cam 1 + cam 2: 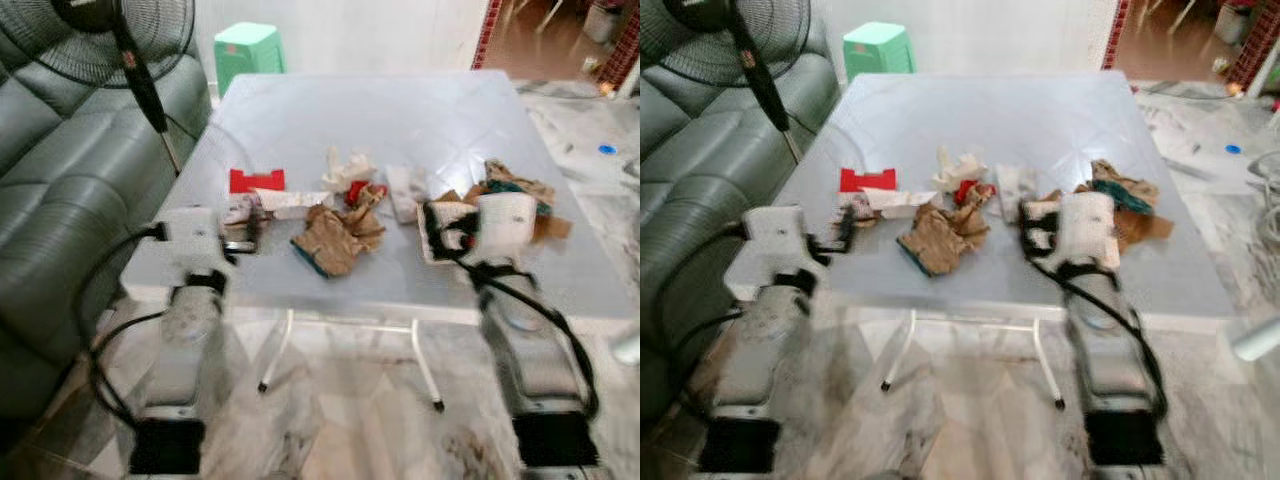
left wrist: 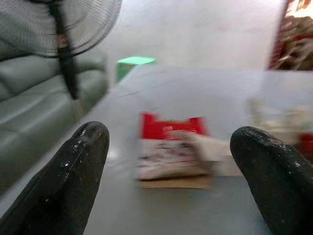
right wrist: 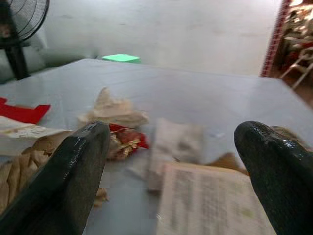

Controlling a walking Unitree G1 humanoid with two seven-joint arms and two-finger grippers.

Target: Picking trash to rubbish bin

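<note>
Reaching over the table's (image 1: 400, 120) near edge, the left gripper (image 2: 171, 171) is spread wide before a red carton (image 2: 171, 128) and white wrapper (image 2: 168, 159). The right gripper (image 3: 171, 171) gapes above printed paper (image 3: 215, 205), near a red scrap (image 3: 128, 139), crumpled tissue (image 3: 113, 110) and brown paper (image 1: 330, 240).

Two silver-grey arms with boxy pale wrist housings, looped black cables along each forearm, black blocks at the near ends, and rounded, scuffed black fingers (image 2: 73, 186) on both grippers.
</note>
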